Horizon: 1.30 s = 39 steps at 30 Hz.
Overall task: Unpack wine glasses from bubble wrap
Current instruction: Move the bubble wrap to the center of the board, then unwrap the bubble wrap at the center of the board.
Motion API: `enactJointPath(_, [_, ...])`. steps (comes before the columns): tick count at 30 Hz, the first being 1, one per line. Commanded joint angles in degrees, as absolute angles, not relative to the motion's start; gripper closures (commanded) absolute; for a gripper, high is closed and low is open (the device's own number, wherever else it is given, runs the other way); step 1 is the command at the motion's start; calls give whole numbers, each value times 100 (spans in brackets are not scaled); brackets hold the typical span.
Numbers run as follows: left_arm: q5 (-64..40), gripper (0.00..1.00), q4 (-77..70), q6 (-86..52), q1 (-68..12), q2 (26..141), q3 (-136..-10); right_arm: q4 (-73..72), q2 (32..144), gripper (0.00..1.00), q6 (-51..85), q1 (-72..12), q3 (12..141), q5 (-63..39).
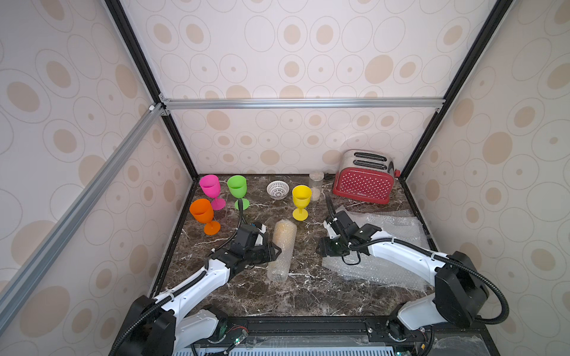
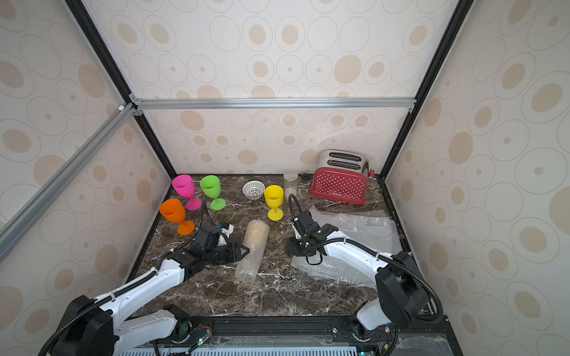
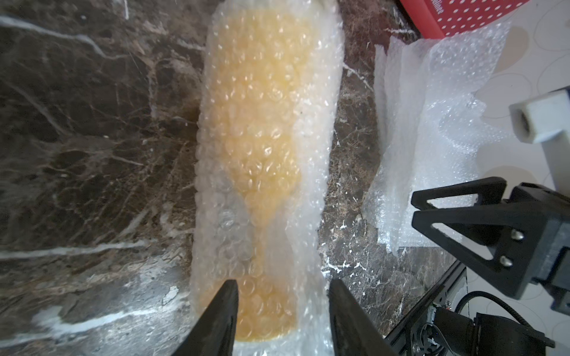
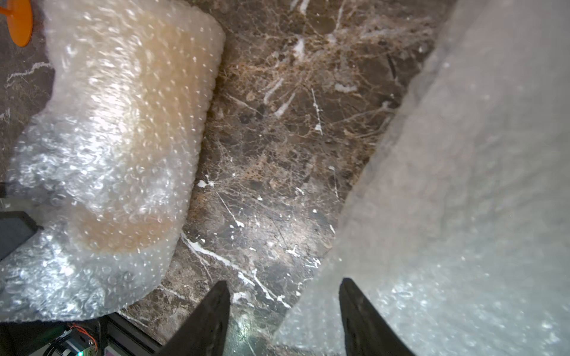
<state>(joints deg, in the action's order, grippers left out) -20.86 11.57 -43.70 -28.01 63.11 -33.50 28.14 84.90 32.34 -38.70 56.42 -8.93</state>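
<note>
A roll of bubble wrap [image 1: 282,249] [image 2: 251,249] lies mid-table with an amber wine glass [image 3: 262,138] showing through it, foot end nearest my left gripper. My left gripper [image 3: 282,282] [image 1: 278,249] is open, its fingers straddling the roll's foot end from the left side. My right gripper [image 4: 283,282] [image 1: 319,248] is open over the bare table, right of the roll [image 4: 117,138], with one finger above the edge of a flat bubble wrap sheet [image 4: 462,185] [image 1: 388,228]. Pink [image 1: 210,185], green [image 1: 237,186], orange [image 1: 202,211] and yellow [image 1: 301,195] wine glasses stand upright and unwrapped at the back.
A red toaster [image 1: 364,182] stands at the back right, with a clear jar [image 1: 316,185] and a white lattice bowl [image 1: 277,189] beside it. Flat wrap sheets [image 1: 354,268] cover the table's right side under the right arm. Walls close the table on three sides.
</note>
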Motion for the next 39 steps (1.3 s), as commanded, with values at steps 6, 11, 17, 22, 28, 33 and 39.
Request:
enactJointPath(6, [-899,62,2240,-3924,-2675,6100,-3875,3054,8805,40,3245,-4301,6069,-617])
enactJointPath(11, [-304,72,2561,-3747,-2385,6090,-3781,3192,8842,41,3262,-4405,6160,-510])
enactJointPath(17, [-449,76,2405,-3519,-2092,6121,-3585,3250,8924,40,3290,-4439,6233,-483])
enactJointPath(22, [-1631,77,1435,-3771,-2169,6398,-3200,3329,9085,40,3274,-4514,6406,-473])
enactJointPath(28, [-2243,76,386,-4259,-2483,6436,-2985,3379,9130,40,3283,-4529,6523,-413])
enactJointPath(33, [-2663,74,-440,-4609,-2827,6662,-2886,3489,9170,40,3285,-4530,6649,-361])
enactJointPath(39, [-2893,73,-902,-4853,-3124,6828,-2898,3491,9158,40,3386,-4526,6714,-453])
